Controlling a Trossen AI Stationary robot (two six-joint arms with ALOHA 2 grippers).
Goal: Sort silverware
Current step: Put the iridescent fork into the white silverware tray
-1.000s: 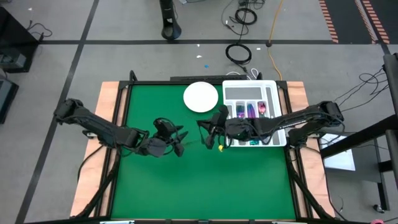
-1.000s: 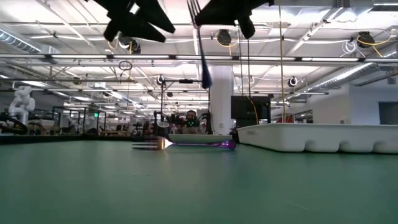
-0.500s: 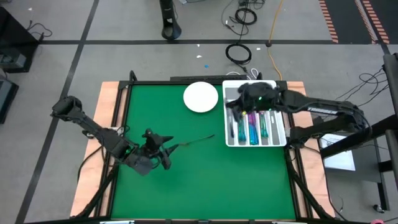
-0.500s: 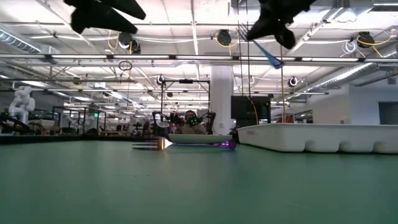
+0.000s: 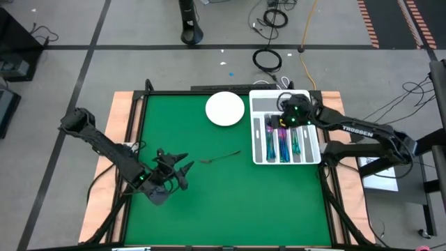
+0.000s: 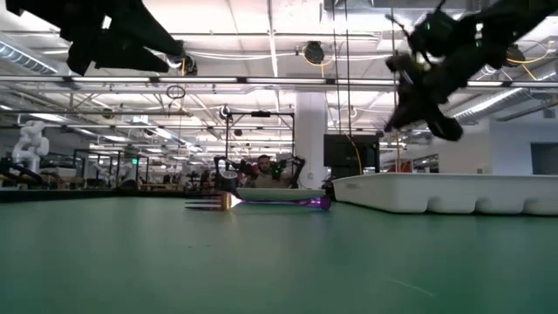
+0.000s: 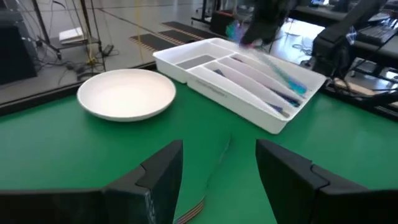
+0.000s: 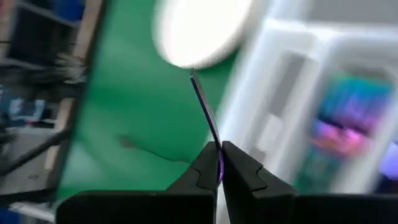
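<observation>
Looking down in the high view: finding the left gripper (image 5: 173,170) at lower left of centre over the green mat (image 5: 230,202), fingers spread wide, gripping nothing. Finding the right gripper (image 5: 288,116) at upper right, hanging above the tray (image 5: 311,155). Spotting one fork (image 5: 219,156) lying alone on the mat at mid-frame, apart from both grippers, below the plate (image 5: 225,109). Seeing more silverware (image 5: 281,143) lying in the tray's long slots.

Not telling from above what the right gripper is carrying. Turning to the right wrist view: showing its fingers (image 8: 202,169) pinching narrowly on a slim purple piece (image 8: 204,115), sticking out ahead toward the blurred plate (image 8: 199,25); not making out whether knife, fork or spoon.

Checking the left wrist view: framing the fork's handle (image 7: 214,168) on the mat between the two parted fingers (image 7: 163,180), not touching either, with plate (image 7: 127,93) and tray (image 7: 242,81) beyond.

Looking level in the low view: revealing the fork's tines (image 6: 209,203) left of centre, lying flat, and both arms raised well clear of the mat, the right gripper (image 6: 423,96) at upper right above the tray wall (image 6: 453,192).
</observation>
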